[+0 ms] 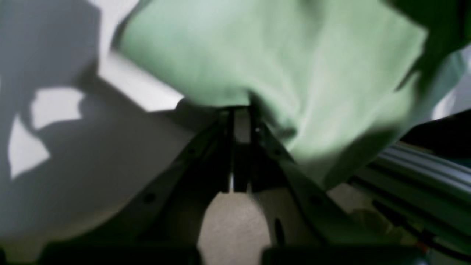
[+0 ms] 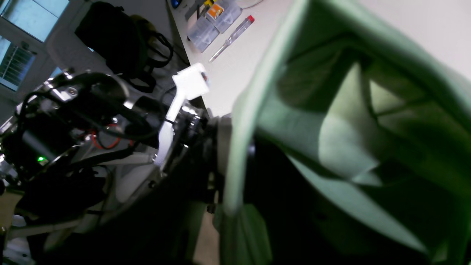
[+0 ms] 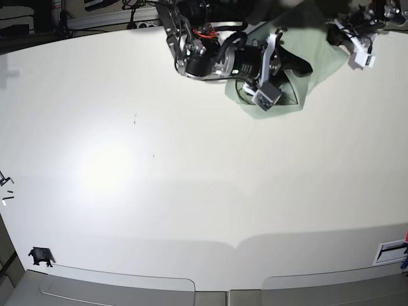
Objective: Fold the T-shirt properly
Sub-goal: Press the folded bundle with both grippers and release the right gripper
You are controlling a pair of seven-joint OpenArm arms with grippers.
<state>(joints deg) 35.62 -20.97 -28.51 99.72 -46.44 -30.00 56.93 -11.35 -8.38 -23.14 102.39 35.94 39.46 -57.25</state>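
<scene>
Right jaws closed on a green T-shirt fold, lower centre of right wrist frame, left jaws shut at its edge, shirt atop bench, upper right of base frame.

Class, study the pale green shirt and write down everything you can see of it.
The pale mint-green, plain cloth T-shirt looks soft and thin. It is unfolded, bunched and creased at the table's far edge, with an open, shadowed hollow between its layers. The black right pincer grips one edge; the black left pincer is closed at another part. Collar and sleeves cannot be made out.
</scene>
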